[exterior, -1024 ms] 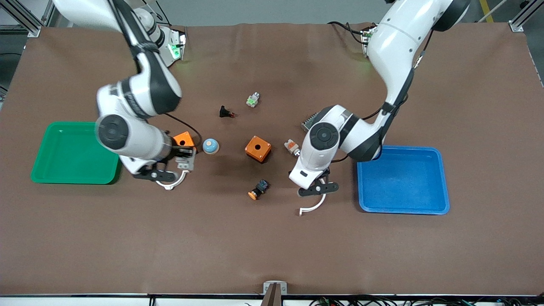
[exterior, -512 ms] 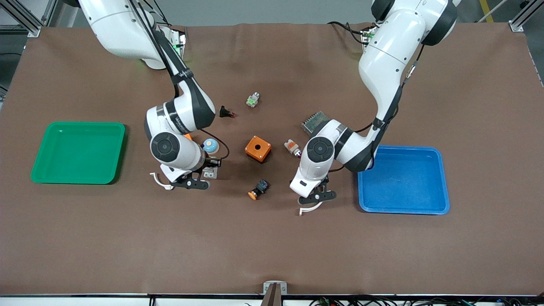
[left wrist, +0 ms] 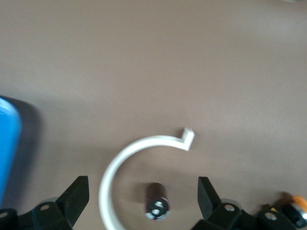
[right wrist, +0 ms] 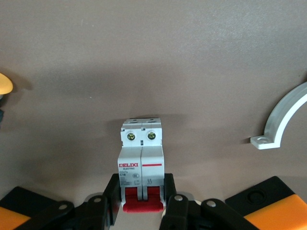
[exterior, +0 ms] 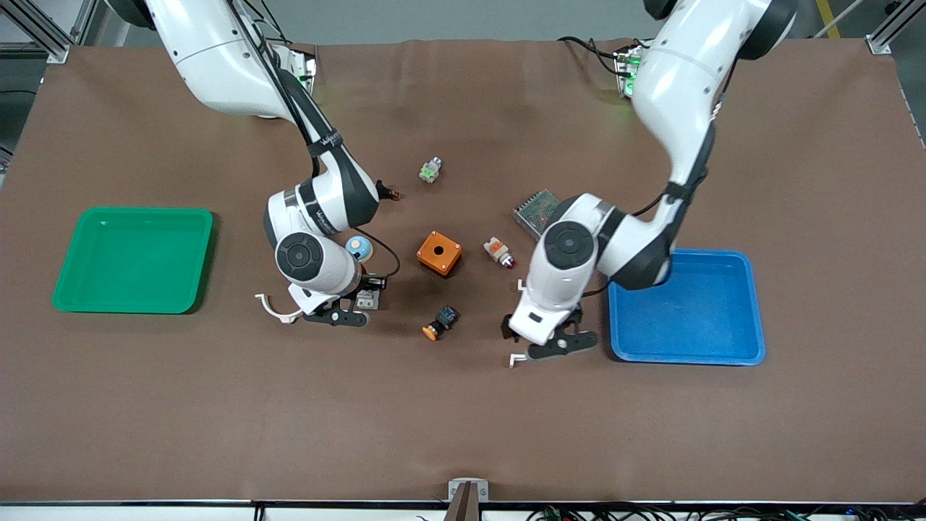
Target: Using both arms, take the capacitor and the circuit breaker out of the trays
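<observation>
First, found a green tray (exterior: 205,260) at the right arm's end of the table (exterior: 463,420), with nothing visible in it. Next, saw the right gripper (exterior: 359,302) low over the brown surface, its fingers (right wrist: 175,206) clamped on the red-switch end of the breaker (right wrist: 142,163). Read the breaker as a light-grey block with two screw terminals at its free end and a white label with a red stripe. Could not tell whether its underside touched the table. Spotted a pale-blue dome (exterior: 359,247) just beside that wrist and a black button with a red tip (exterior: 391,193) partly hidden by the same arm. Noted a small green-and-white part (exterior: 430,170) farther from the front camera than an orange box (exterior: 439,253) with a dark hole in its top. Saw a black-blue button with an orange cap (exterior: 440,323) lying nearer to that camera than the box. Found a white-orange part with a red tip (exterior: 499,251) beside the box, toward the left arm's end. Then met the left gripper (left wrist: 142,203) well above the table, fingers (left wrist: 207,194) spread apart. Saw the capacitor (left wrist: 157,207) lying on the table between them, pale-spotted end toward the wrist camera, touching neither. Passed a grey mesh-topped unit (exterior: 535,208) beside the left arm. Ended at the blue tray (exterior: 687,358), just beside the left gripper.
</observation>
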`<state>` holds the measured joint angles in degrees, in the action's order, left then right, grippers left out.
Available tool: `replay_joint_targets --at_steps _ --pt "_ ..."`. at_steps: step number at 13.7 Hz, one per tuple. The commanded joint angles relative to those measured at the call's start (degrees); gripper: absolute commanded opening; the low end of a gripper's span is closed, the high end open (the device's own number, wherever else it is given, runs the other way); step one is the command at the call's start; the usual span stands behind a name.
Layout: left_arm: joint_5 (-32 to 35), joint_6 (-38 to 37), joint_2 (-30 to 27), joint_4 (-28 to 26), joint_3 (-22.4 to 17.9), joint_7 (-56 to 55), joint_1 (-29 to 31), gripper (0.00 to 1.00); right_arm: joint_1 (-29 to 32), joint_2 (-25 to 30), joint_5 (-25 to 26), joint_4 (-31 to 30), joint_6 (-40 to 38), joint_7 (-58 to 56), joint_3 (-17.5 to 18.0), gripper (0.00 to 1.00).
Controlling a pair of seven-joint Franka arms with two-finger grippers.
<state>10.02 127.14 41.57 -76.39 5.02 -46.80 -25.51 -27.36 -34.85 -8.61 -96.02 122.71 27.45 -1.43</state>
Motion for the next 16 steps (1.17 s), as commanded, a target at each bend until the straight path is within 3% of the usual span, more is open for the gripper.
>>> replay_joint_targets --at_steps 1,6,9,12,14,16 --pt "1.23 -6.69 -9.02 -2.18 0.78 6.07 5.63 1.00 -0.07 5.02 -1.14 0.93 -7.87 0.15 -1.02 1.00" --pt "0.52 -21.55 -20.80 -2.09 0.70 18.90 12.14 1.00 8.88 28.21 -0.35 -0.12 -35.13 -4.22 -1.38 1.00" --pt "-0.78 -30.60 -27.66 -2.27 1.05 30.14 16.88 1.00 18.72 37.81 0.52 -4.51 -39.82 -12.92 -1.38 1.00" --pt "-6.40 -36.24 -33.37 -3.66 0.96 39.12 22.50 1.00 25.84 40.38 4.56 -4.79 -41.32 -18.99 -1.29 1.00" --pt "-8.34 -36.52 -40.04 -9.71 1.22 43.17 26.28 1.00 29.45 40.39 4.74 -3.65 -41.15 -22.86 -1.29 1.00" --pt "-10.28 -36.52 -44.71 -14.73 1.49 45.55 28.57 1.00 29.38 40.39 5.01 -1.81 -41.15 -22.88 -1.12 1.00"
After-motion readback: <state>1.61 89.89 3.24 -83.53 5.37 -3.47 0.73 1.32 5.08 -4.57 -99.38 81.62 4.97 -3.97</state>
